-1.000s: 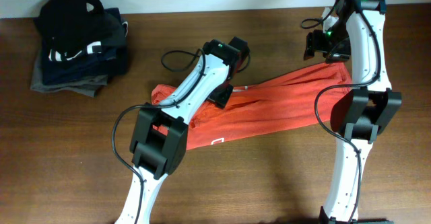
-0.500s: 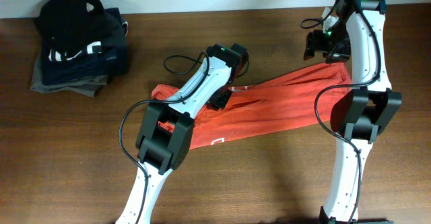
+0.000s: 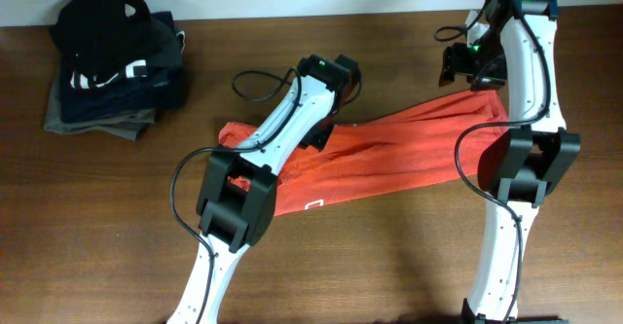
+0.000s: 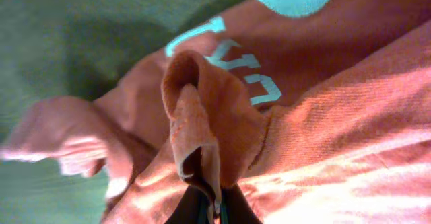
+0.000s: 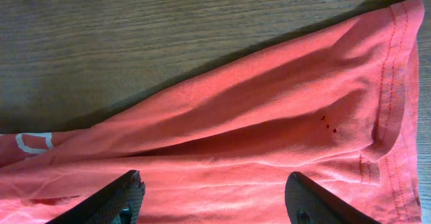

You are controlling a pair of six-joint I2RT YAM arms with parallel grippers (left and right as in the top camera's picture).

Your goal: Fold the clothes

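Observation:
The clothes, one orange-red T-shirt, lie bunched in a long band across the table, with a small white logo near the front edge. My left gripper sits on the shirt's left part. In the left wrist view my left gripper is shut on a raised fold of the shirt, beside pale printed lettering. My right gripper hovers at the shirt's right end. In the right wrist view my right gripper is open, with its fingers spread over the shirt near the stitched hem.
A stack of folded black, navy and grey garments sits at the back left corner. Brown wooden table surrounds the shirt. A black cable loops behind the left arm.
My left gripper has closed on a fold of the shirt, and its wrist has shifted slightly. The right arm has not moved.

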